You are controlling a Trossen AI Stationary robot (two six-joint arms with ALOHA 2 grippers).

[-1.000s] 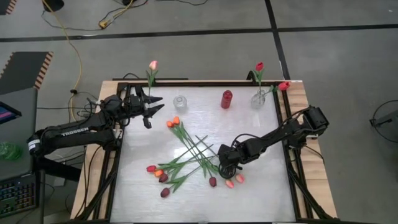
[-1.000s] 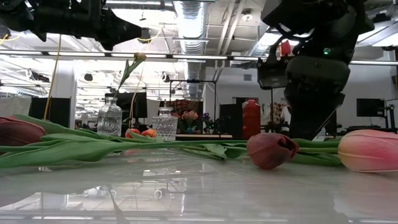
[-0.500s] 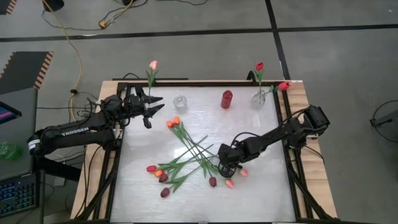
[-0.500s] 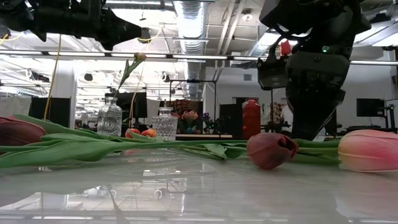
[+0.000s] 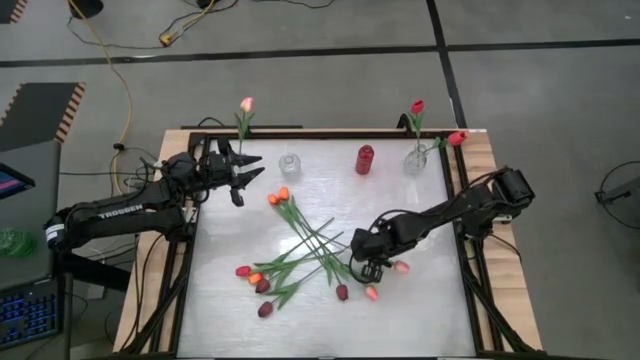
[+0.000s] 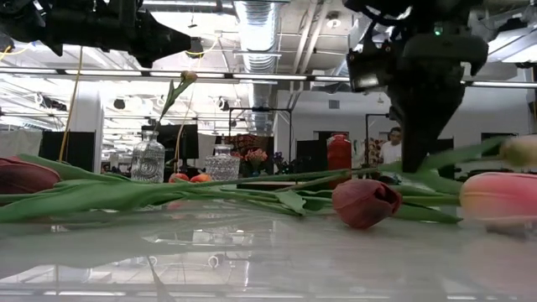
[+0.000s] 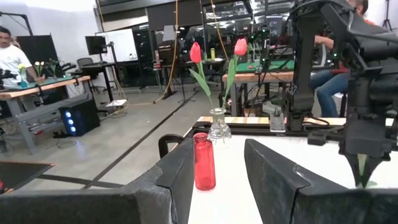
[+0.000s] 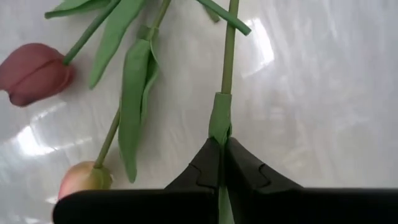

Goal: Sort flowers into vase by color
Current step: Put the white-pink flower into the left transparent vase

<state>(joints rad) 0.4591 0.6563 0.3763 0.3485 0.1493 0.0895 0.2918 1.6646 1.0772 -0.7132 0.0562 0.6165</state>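
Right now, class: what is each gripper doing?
Left gripper: open, empty, near the table's back-left corner.
Right gripper: shut on a pink tulip's stem.

Overhead, table-level, two wrist views

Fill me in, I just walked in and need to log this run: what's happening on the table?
The robot is sorting fake tulips into vases. The right gripper is shut on the stem of a pink tulip and has it partly raised off the table. A pile of tulips lies mid-table. A vase at the back right holds red tulips, one at the back left holds a pink one. The left gripper waits, open, at the back left.
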